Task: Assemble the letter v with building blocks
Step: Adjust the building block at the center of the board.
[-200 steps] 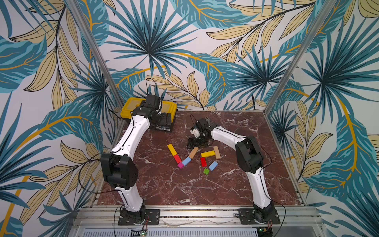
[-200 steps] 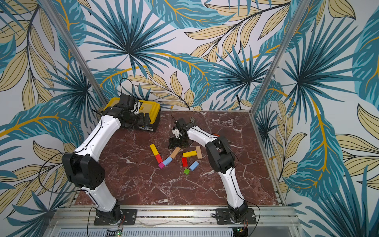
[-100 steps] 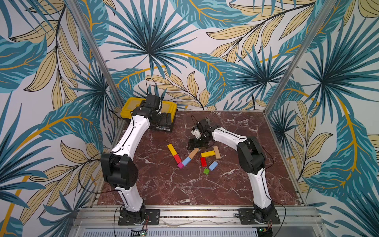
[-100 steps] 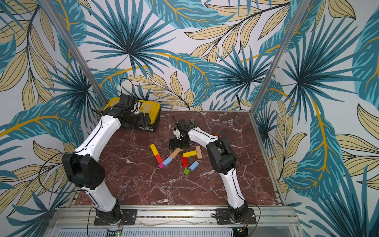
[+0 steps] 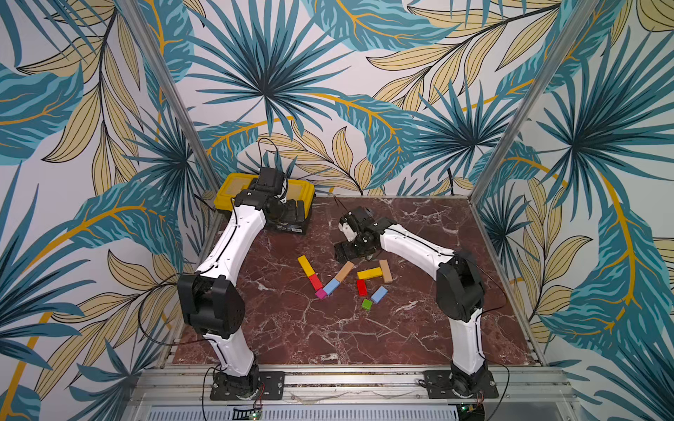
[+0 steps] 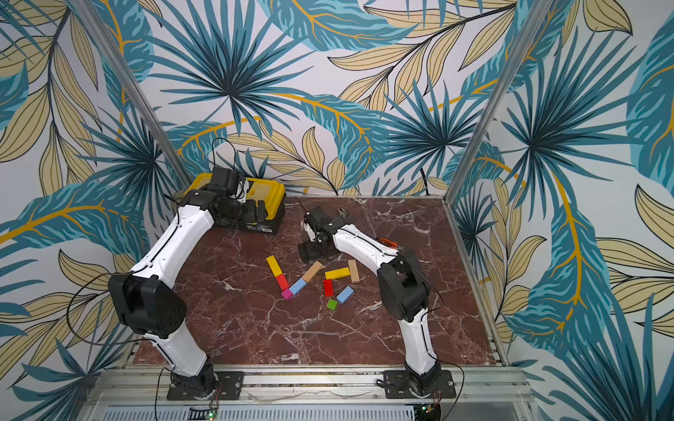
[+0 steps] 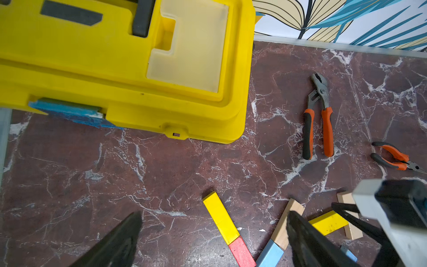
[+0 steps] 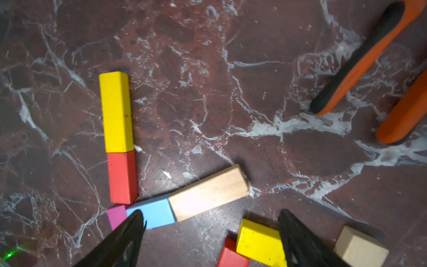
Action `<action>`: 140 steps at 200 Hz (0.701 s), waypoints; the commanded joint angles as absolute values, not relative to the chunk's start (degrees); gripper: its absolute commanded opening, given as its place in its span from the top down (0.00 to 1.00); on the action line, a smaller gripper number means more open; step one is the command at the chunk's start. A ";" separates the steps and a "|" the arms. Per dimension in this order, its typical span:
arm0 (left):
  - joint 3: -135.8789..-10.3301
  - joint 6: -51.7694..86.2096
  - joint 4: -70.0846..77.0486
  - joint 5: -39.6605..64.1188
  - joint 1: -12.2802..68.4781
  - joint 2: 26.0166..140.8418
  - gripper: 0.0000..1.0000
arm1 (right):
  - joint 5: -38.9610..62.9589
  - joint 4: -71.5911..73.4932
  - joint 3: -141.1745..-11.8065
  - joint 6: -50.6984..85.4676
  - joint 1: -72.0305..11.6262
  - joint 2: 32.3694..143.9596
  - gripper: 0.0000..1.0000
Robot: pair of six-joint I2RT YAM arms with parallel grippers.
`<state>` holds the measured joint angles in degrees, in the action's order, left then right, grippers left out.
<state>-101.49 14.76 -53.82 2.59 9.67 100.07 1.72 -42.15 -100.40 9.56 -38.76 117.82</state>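
The right gripper (image 8: 211, 219) hangs low over the marble table (image 5: 328, 335) with its jaws spread wide and nothing between them. It sits just past the far end of the plain-wood bar (image 5: 344, 271), and I cannot tell whether it touches that bar. The bar lies end to end with a light-blue block (image 5: 331, 287) as the right arm of the V (image 6: 287, 293), which comes to a magenta cube (image 5: 321, 293) at the near point. From the cube a red block (image 5: 316, 282) and a yellow bar (image 5: 305, 266) run away to the far left as the other arm. The V lies flat near the table's middle, open toward the far wall. Just to its right lie loose blocks: a second yellow bar (image 5: 369, 273) butting against a second plain-wood bar (image 5: 385, 271), then a second red block (image 5: 361, 287), a second light-blue block (image 5: 379, 294) and, nearest, a green cube (image 5: 367, 304). The left gripper (image 7: 215, 217), jaws also wide apart and empty, hovers at the far left by the front of the yellow toolbox (image 5: 233, 186). Orange-handled pliers (image 7: 318, 115) lie right of the toolbox.
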 commanded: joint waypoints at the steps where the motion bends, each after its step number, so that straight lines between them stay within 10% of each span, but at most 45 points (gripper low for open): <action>1: -100.56 14.28 -53.35 1.87 9.13 96.84 0.00 | -7.85 -48.20 -100.24 4.08 -43.61 117.98 0.08; 140: -96.36 14.37 -53.35 2.79 5.01 90.18 0.01 | -10.93 -53.53 -107.96 4.57 -56.89 127.09 0.04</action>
